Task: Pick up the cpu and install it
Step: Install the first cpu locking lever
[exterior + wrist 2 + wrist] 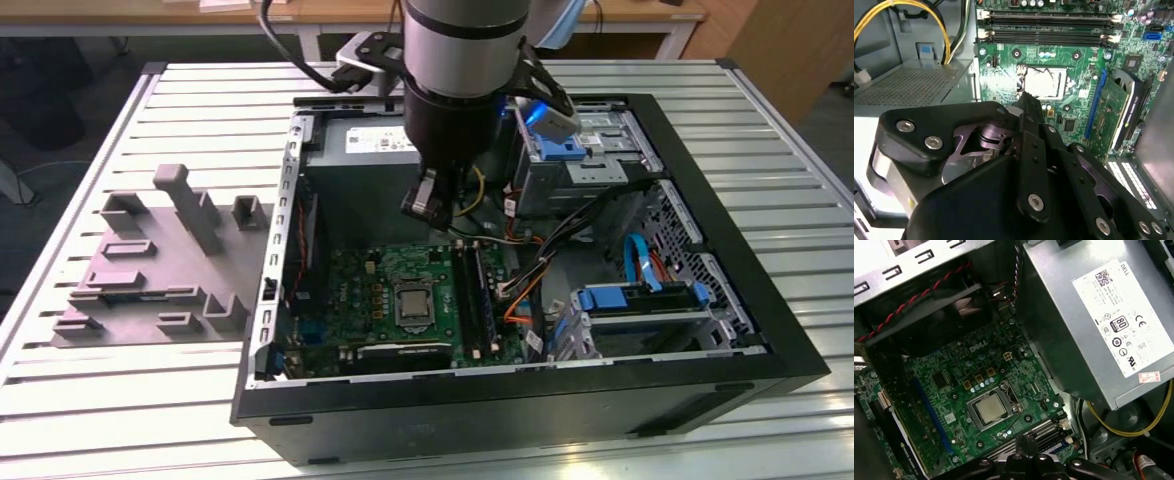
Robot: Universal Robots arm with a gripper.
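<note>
Hovering above the motherboard point(400, 290), the gripper point(1029, 442), fingers pressed together and empty, faces the cpu point(991, 409) seated in its socket point(995, 409).

The exterior view looks steeply down from high up, some way off, onto the open computer case point(527, 250) on the table point(107, 390). Both wrist views sit close inside it, sharing the green motherboard point(1004, 82) point(954, 390) around the socket.

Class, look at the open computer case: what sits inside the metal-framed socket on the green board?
The cpu lies inside the socket, pale top showing. Its underside and the contacts beneath are covered.
</note>
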